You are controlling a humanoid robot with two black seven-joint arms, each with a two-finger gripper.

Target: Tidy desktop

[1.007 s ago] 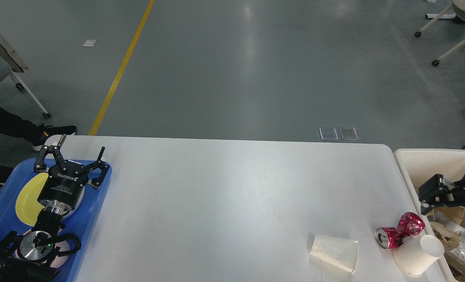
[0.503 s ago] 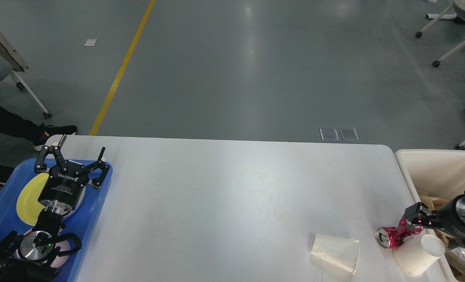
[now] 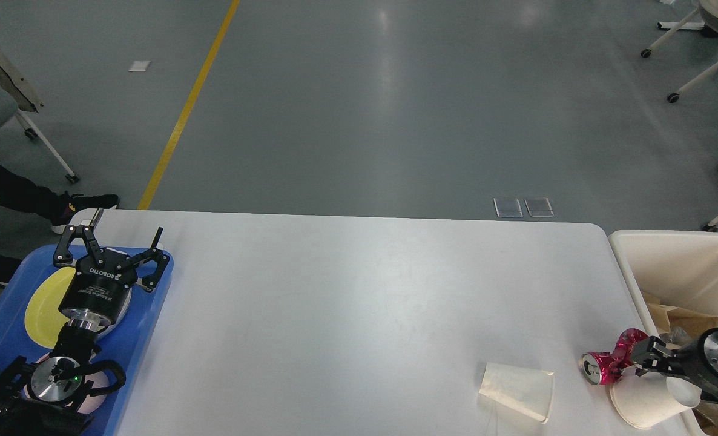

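The white desktop (image 3: 359, 303) fills the middle of the head view. Near its front right corner lie a crushed pink can (image 3: 604, 364), a white paper cup (image 3: 640, 402) on its side, and a clear plastic cup (image 3: 516, 390) tipped over to their left. My right gripper (image 3: 646, 356) hangs low just over the paper cup, right beside the can's crumpled end. It shows dark and small, so its fingers cannot be told apart. Over the blue tray (image 3: 147, 321) at the left edge, my left gripper (image 3: 127, 222) stands open and holds nothing.
A yellow plate (image 3: 41, 303) lies in the blue tray under my left arm. A beige bin (image 3: 674, 260) holding paper and plastic rubbish stands against the desktop's right edge. Chair legs and a person's shoes show on the grey floor beyond.
My right gripper has come from above the beige bin, moving down and left to the paper cup and the pink can. The left arm has not moved.
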